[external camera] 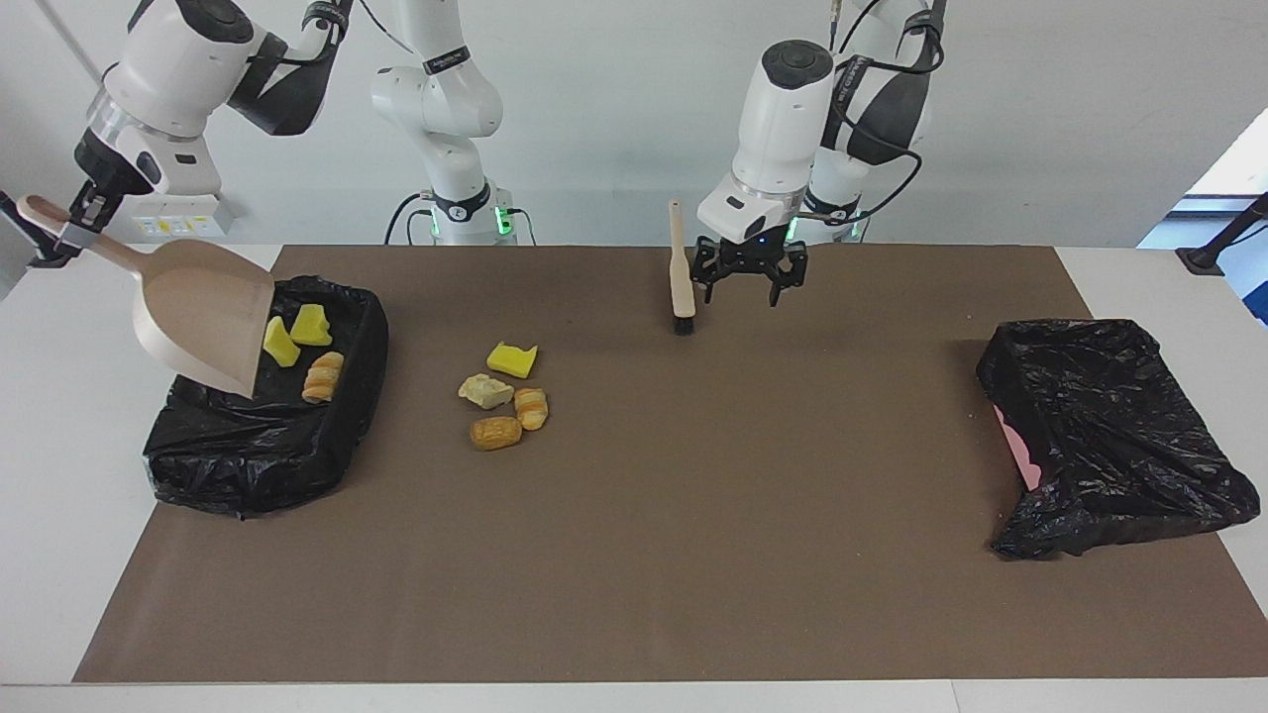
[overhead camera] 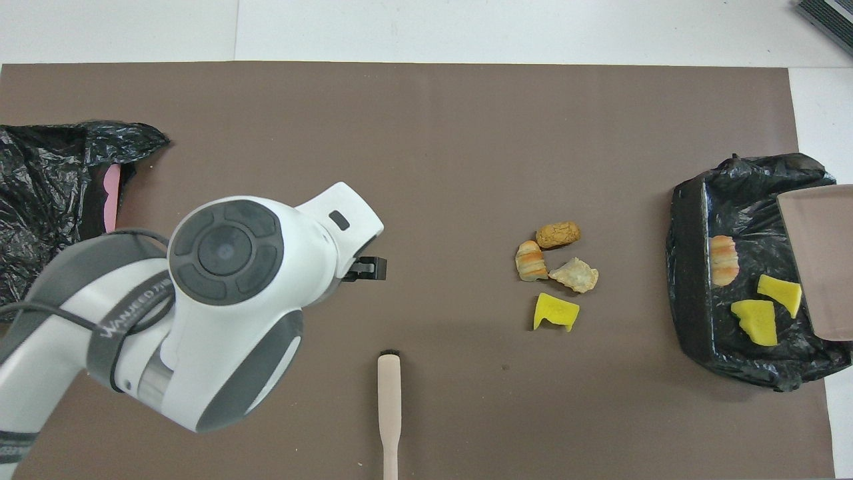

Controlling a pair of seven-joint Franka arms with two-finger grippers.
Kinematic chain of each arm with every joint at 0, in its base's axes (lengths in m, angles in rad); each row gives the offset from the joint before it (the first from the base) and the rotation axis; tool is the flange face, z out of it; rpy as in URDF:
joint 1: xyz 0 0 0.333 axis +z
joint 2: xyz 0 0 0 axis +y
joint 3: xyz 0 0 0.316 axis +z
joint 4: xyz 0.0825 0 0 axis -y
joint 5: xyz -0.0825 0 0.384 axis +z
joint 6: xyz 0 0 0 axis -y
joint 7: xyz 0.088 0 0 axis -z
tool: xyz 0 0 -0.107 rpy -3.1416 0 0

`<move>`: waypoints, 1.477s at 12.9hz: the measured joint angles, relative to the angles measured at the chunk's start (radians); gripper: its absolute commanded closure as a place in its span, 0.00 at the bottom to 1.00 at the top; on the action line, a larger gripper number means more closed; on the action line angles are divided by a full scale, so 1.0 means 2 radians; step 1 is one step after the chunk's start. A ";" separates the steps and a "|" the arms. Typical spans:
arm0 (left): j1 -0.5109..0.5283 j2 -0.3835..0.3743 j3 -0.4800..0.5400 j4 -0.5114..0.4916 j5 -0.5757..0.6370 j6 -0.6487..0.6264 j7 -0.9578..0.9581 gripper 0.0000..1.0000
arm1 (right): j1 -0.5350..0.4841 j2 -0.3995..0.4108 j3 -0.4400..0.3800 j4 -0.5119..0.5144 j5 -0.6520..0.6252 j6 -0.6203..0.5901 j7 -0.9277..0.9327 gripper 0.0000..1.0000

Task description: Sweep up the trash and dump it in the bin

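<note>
- Rough progress: three bits of trash are in the bin [external camera: 248, 465] at the right arm's end: two yellow sponge pieces [external camera: 295, 335] and one striped roll [external camera: 322, 376]. Four are left.
- The other black-bagged bin [external camera: 1109, 436] sits at the left arm's end, well away from everything.
- The right gripper [external camera: 69, 230] is clamped on the dustpan [external camera: 203, 317] handle, with the pan tipped over the bin.
- The left gripper [external camera: 750, 287] hangs wide open and empty high above the table, away from the brush [external camera: 680, 282].
- The leftover pile [external camera: 505, 394] lies on the mat [external camera: 634, 555] near the bin. Nothing blocks it.
</note>
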 measured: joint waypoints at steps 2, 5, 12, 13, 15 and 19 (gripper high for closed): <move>0.030 0.015 0.000 0.042 0.008 -0.008 0.026 0.00 | 0.005 -0.001 0.037 0.025 0.023 -0.063 0.040 1.00; 0.079 0.011 0.003 0.091 0.009 -0.065 0.094 0.00 | 0.010 -0.001 0.102 0.044 0.104 -0.138 0.143 1.00; 0.136 -0.063 0.005 0.132 -0.013 -0.226 0.168 0.00 | 0.159 0.042 0.128 0.046 0.258 -0.215 0.568 1.00; 0.136 -0.063 0.006 0.132 -0.014 -0.234 0.172 0.00 | 0.185 0.057 0.129 0.051 0.277 -0.217 0.649 1.00; 0.140 -0.060 0.011 0.131 -0.021 -0.237 0.188 0.00 | 0.219 0.093 0.129 0.069 0.304 -0.217 0.791 1.00; 0.164 -0.051 0.018 0.134 -0.039 -0.237 0.207 0.00 | 0.276 0.192 0.129 0.142 0.370 -0.210 0.999 1.00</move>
